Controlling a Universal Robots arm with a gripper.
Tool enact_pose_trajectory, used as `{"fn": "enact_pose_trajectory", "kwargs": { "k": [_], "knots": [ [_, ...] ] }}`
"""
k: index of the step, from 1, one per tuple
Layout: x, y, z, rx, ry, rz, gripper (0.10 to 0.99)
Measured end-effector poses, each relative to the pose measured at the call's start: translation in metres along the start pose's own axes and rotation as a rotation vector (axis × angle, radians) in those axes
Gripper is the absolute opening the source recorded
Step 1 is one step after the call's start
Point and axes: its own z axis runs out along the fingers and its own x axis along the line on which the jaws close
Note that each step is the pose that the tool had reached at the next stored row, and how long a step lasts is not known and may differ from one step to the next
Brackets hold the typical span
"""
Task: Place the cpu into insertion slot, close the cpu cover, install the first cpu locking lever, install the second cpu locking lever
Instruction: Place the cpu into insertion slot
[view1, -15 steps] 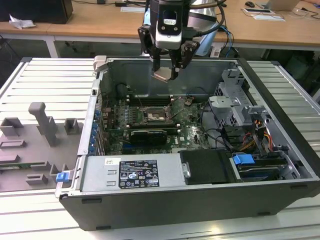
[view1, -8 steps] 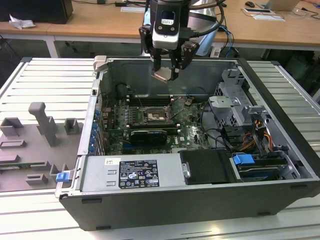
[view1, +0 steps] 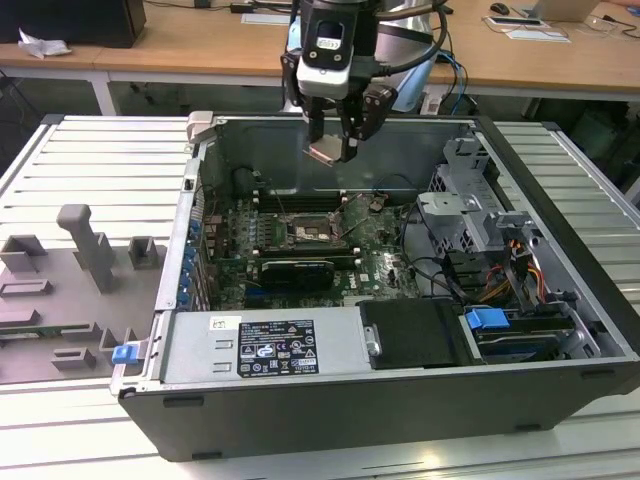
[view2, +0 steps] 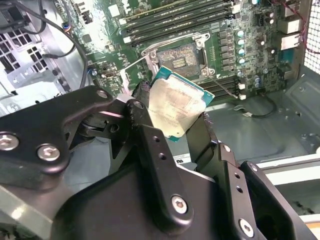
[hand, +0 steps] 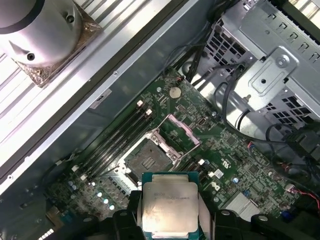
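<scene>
Tool is hanging over the open computer case, which is resting on the slatted tabletop. Its fingers are closing partway onto the cpu and gripping it by two opposite edges. Between them, the cpu is sitting tilted, with its metal top and green edge showing in the second wrist view. The slot is lying on the motherboard, below the tool and well apart from it, with its dark centre exposed. The cover is lying swung open just beside the slot, with green board showing through its window. The cpu is hanging clear of both slot and cover.
</scene>
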Motion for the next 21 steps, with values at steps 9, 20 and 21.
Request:
{"fn": "enact_pose_trajectory", "kwargs": {
  "k": [9, 20, 21],
  "knots": [
    [0.0, 0.0001, 0.0006, 0.004, -0.0122, 0.078, 0.537],
    [0.0, 0.0, 0.0017, 0.006, -0.0246, 0.181, 0.537],
    [0.0, 0.0, 0.0017, 0.007, -0.0258, 0.19, 0.537]
  ]
}}
